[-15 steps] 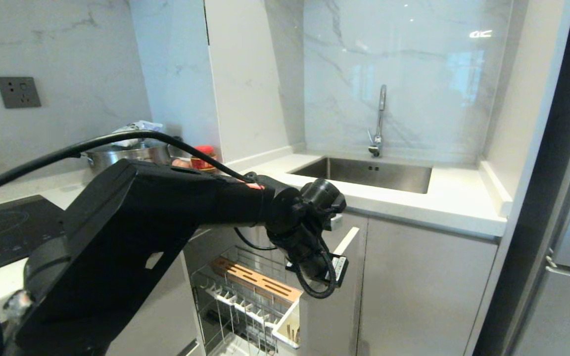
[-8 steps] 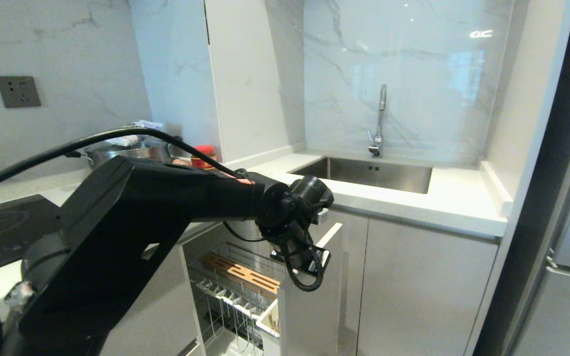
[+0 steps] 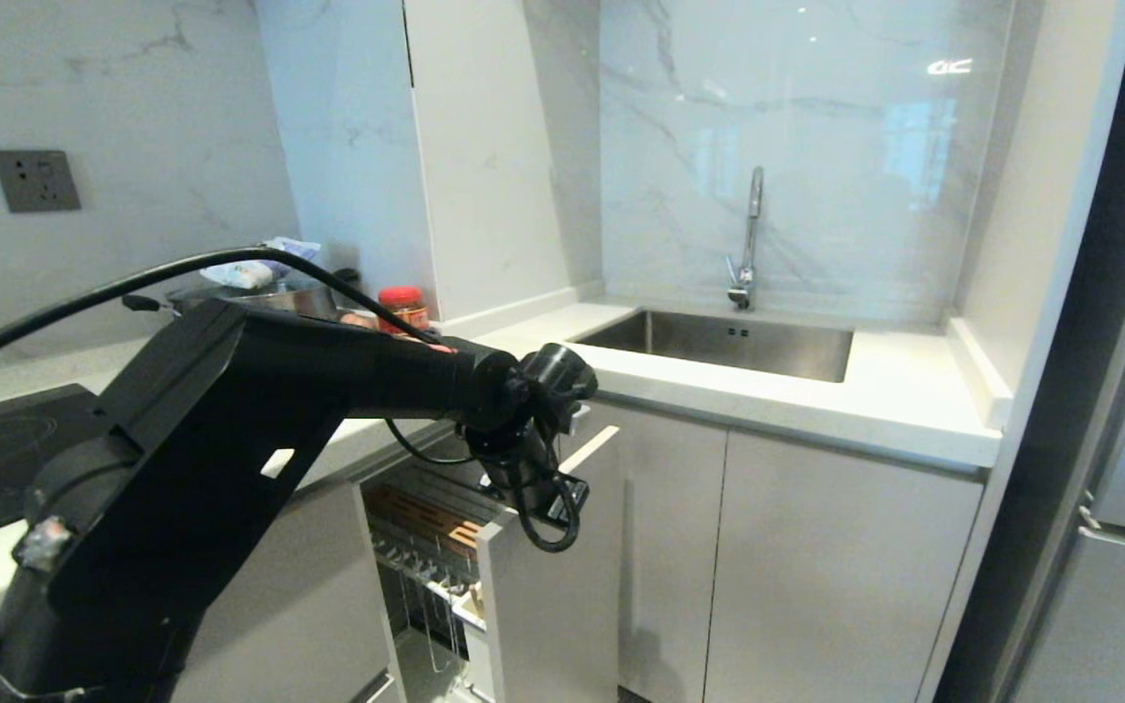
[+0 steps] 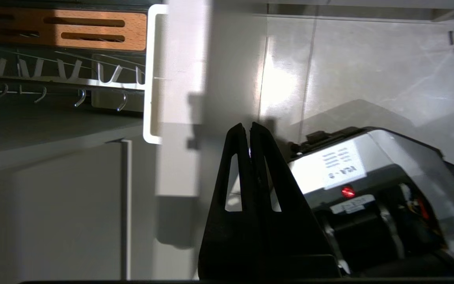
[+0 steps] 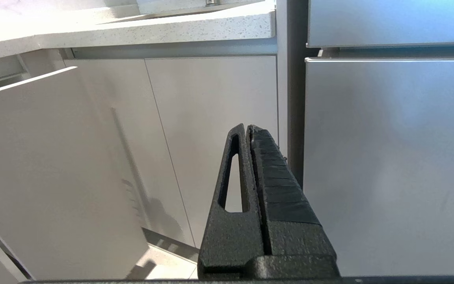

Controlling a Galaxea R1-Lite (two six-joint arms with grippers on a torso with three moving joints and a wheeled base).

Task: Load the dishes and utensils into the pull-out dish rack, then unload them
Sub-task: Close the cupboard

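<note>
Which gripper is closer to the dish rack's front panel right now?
Left. The left gripper, shut, is at the top edge of the rack's front panel; whether it touches is unclear. The right gripper, shut, hangs off to the side by the cabinet doors.

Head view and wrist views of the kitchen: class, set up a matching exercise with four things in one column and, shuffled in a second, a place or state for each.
Things:
1. left gripper
2. pull-out dish rack
3. slotted wooden strip
4. red-lidded jar

Places or states:
A. on the counter by the wall
B. part-way out of the cabinet
C. fingers shut, empty
D. inside the rack, behind its front panel

Pairs: 1-C, 2-B, 3-D, 4-A
</note>
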